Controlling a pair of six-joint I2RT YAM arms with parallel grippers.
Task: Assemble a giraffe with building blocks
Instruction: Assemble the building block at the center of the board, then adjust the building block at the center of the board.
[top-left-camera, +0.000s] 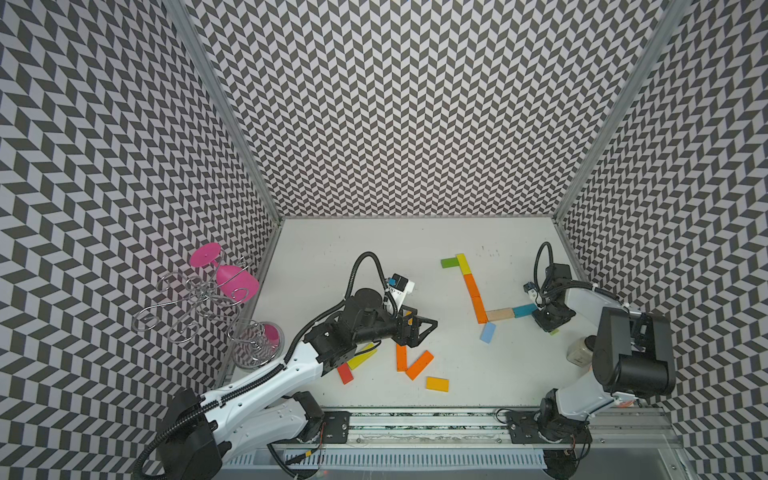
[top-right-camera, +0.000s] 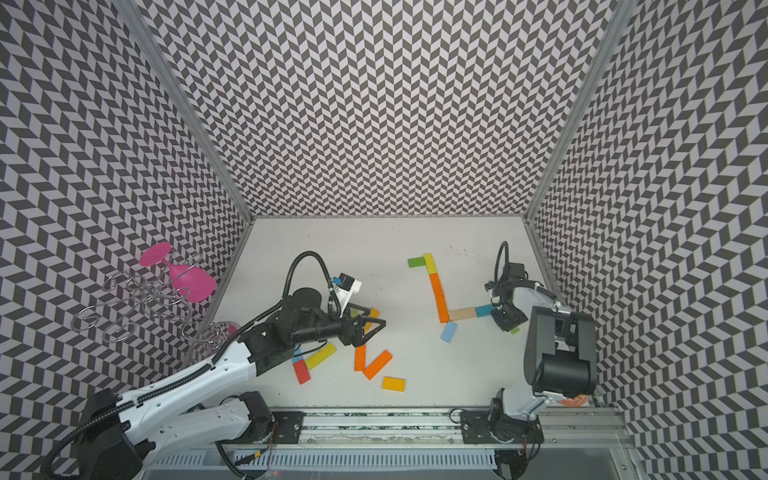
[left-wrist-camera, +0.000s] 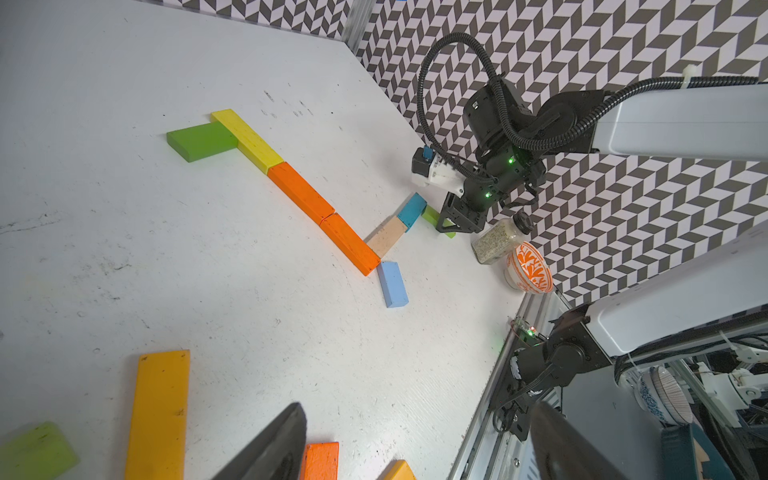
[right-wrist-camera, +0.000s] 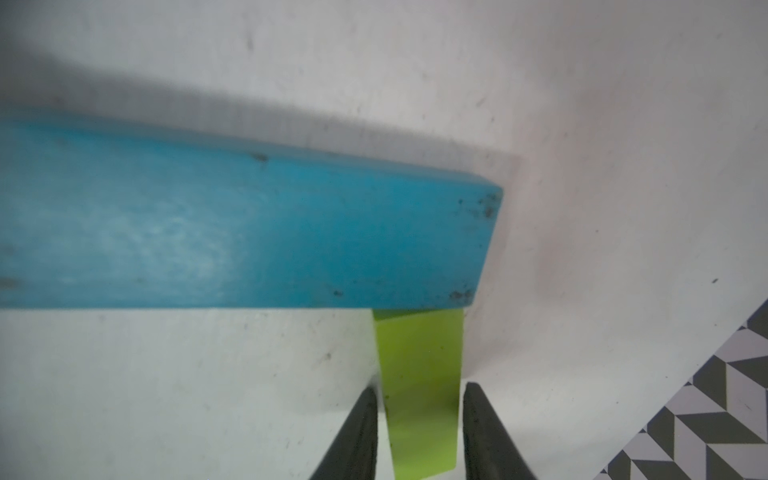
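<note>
On the white table (top-left-camera: 332, 249), the half-built giraffe is laid flat toward 2 o'clock from the middle in both top views. A green block (top-left-camera: 449, 262) is set at 9 o'clock of a yellow block (top-left-camera: 462, 262), from which two orange blocks (top-left-camera: 471, 284) are run toward 5 o'clock. From their near end a pale wooden block (top-left-camera: 500, 314) and a teal block (top-left-camera: 523, 309) are lined up toward 3 o'clock, and a light blue block (top-left-camera: 488, 332) is placed at 6 o'clock of that corner. The right gripper (right-wrist-camera: 419, 388) is lowered at the teal block's 3 o'clock end, its jaws set narrowly either side of a lime block (right-wrist-camera: 419, 353) that meets the teal block's edge; whether the lime block is pinched cannot be told. The left gripper (top-left-camera: 428, 330) is held with jaws spread wide and empty above loose blocks (top-left-camera: 419, 365) scattered toward 7 o'clock.
</note>
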